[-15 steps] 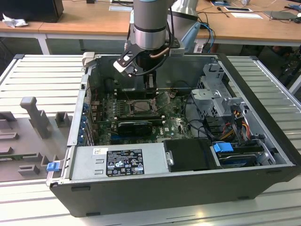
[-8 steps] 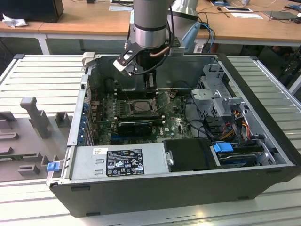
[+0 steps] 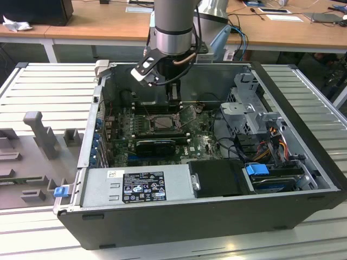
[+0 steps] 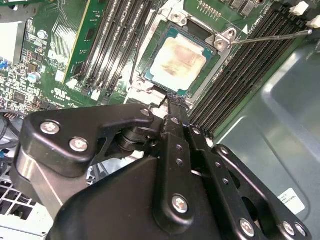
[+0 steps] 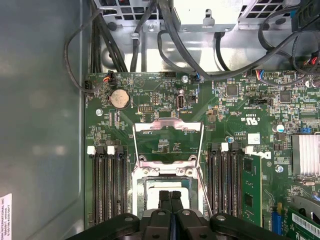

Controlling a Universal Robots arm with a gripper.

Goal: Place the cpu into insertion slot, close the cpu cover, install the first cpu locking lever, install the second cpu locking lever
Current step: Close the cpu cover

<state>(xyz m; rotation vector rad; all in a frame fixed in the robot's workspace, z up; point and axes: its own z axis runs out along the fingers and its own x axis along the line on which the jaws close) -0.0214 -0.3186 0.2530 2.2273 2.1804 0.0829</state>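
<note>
My gripper, fingers pressed together and holding nothing, hung at the edge of the slot. The cpu sat in the slot; the cover lay open just beside the slot.

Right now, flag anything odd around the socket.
The cpu lies in the insertion slot, its pale top smeared with a brownish blotch. The cpu cover is flipped open, a lever unlatched.
</note>
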